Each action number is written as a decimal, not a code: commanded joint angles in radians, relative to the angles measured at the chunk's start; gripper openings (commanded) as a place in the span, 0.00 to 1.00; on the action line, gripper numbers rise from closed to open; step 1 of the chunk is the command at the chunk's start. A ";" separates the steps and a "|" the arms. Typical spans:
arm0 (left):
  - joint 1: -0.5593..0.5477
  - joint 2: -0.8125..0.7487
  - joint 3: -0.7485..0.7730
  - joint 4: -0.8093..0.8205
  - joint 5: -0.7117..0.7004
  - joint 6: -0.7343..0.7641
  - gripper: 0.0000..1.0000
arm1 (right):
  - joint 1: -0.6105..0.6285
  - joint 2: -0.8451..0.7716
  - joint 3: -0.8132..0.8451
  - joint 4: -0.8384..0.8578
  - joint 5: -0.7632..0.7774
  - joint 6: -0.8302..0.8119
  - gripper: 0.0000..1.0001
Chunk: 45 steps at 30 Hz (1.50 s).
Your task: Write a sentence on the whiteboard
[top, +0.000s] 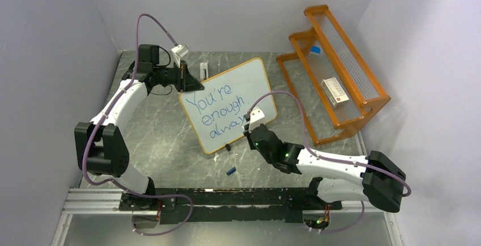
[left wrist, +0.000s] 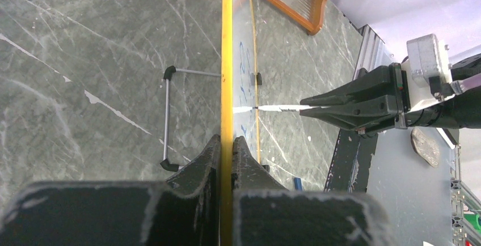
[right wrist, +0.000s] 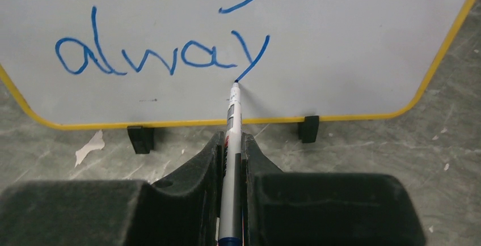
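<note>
The whiteboard (top: 249,81) stands on its black clip feet in the middle of the table (top: 164,138), its face toward the right arm; blue script reads "You're enough alway", so the sentence looks nearly done, probably lacking only a closing "s"; the marker (right wrist: 232,115) tip touches the foot of the "y"; the right pincer (right wrist: 230,144) pinches the marker's barrel; the left pincer (left wrist: 227,144) is clamped on the board's yellow edge, steadying it; the orange rack (top: 334,70) stands well apart.

The top camera looks down from above and behind me. My left wrist camera sights edge-on along the whiteboard (left wrist: 227,47) past my left end effector (left wrist: 227,147). The right one faces its front closely. All share it.
</note>
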<state>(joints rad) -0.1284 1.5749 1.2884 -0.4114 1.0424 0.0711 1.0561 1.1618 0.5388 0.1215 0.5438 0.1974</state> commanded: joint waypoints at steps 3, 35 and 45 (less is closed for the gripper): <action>-0.005 0.034 -0.007 -0.035 -0.096 0.072 0.05 | 0.045 0.018 0.003 -0.062 -0.017 0.058 0.00; -0.008 0.031 -0.008 -0.037 -0.096 0.073 0.05 | -0.096 -0.042 -0.011 0.155 0.068 -0.043 0.00; -0.008 0.035 -0.006 -0.040 -0.100 0.077 0.05 | -0.116 -0.013 -0.010 0.162 0.036 -0.038 0.00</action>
<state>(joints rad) -0.1322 1.5749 1.2884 -0.4110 1.0428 0.0711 0.9520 1.1378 0.5304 0.2420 0.5884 0.1589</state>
